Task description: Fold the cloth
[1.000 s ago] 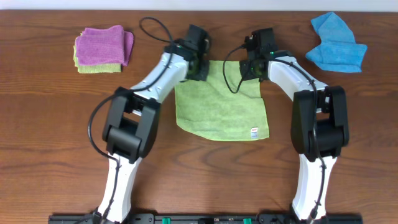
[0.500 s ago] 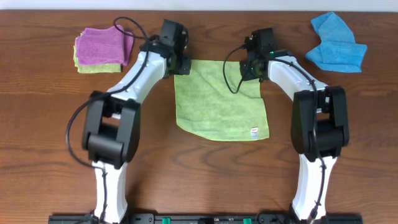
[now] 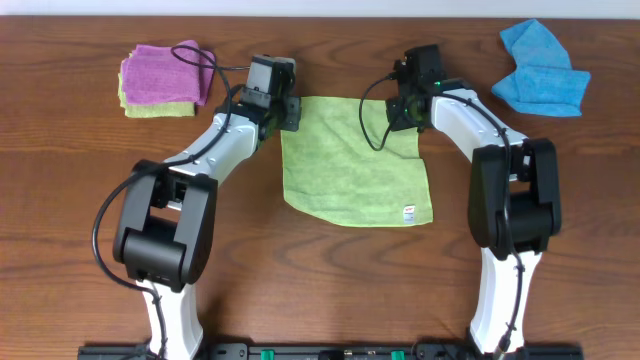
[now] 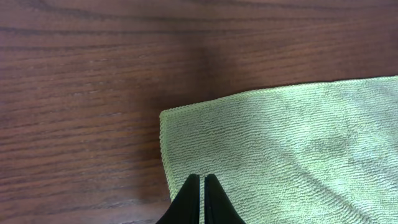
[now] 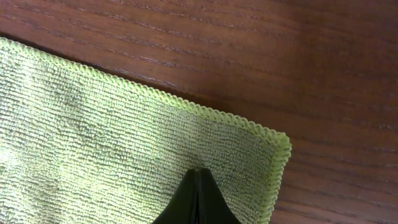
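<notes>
The lime-green cloth (image 3: 355,170) lies flat and spread open in the middle of the table, with its white tag (image 3: 409,212) at the near right corner. My left gripper (image 3: 289,112) is shut, its tips (image 4: 199,177) just inside the cloth's far left corner (image 4: 298,143), with nothing seen between the jaws. My right gripper (image 3: 405,116) is shut, its tips (image 5: 198,171) resting on the cloth (image 5: 112,137) just inside the far right corner. The cloth looks flat under both.
A folded purple cloth (image 3: 165,70) lies on a folded green one (image 3: 155,108) at the far left. A crumpled bright blue cloth (image 3: 540,70) lies at the far right. Bare wood surrounds the lime-green cloth.
My left gripper moved left along the cloth's far edge to the far left corner. The right gripper and the cloth have not moved.
</notes>
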`<state>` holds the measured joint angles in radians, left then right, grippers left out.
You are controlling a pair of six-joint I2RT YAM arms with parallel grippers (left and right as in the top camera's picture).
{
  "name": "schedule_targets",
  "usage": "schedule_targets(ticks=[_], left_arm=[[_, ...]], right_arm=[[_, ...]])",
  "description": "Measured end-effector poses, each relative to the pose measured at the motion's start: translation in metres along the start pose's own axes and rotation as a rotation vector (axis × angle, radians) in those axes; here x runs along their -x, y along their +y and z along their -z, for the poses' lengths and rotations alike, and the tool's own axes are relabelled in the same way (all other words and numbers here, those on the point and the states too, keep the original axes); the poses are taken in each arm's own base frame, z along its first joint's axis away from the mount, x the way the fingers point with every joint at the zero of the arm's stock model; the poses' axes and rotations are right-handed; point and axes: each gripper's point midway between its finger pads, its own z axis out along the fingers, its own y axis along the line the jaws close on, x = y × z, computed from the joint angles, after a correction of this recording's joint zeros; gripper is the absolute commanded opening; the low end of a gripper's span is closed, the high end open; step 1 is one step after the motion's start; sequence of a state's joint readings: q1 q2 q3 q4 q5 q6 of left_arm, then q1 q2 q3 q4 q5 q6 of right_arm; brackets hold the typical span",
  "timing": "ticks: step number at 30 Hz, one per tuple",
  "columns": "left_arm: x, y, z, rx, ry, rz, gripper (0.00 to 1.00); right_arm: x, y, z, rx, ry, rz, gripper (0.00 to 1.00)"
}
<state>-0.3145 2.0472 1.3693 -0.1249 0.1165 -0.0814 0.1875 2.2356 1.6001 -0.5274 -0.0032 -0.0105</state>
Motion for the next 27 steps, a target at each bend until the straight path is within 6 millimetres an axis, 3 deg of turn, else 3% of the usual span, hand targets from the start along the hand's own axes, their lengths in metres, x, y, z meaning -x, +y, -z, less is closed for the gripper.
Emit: schedule_targets(ticks=[8, 19, 27], left_arm=[[-0.031, 0.002, -0.034, -0.013, 0.073, 0.006, 0.06], [-0.022, 0.0, -0.037, -0.025, 0.032, 0.006, 0.06], [-0.016, -0.001, -0.05, -0.035, 0.023, 0.018, 0.06]], right_arm=[[0.001, 0.0, 0.0, 0.0, -0.006, 0.0, 0.02], [0.002, 0.001, 0.0, -0.002, -0.008, 0.002, 0.01], [0.001, 0.0, 0.0, -0.002, -0.004, 0.002, 0.01]])
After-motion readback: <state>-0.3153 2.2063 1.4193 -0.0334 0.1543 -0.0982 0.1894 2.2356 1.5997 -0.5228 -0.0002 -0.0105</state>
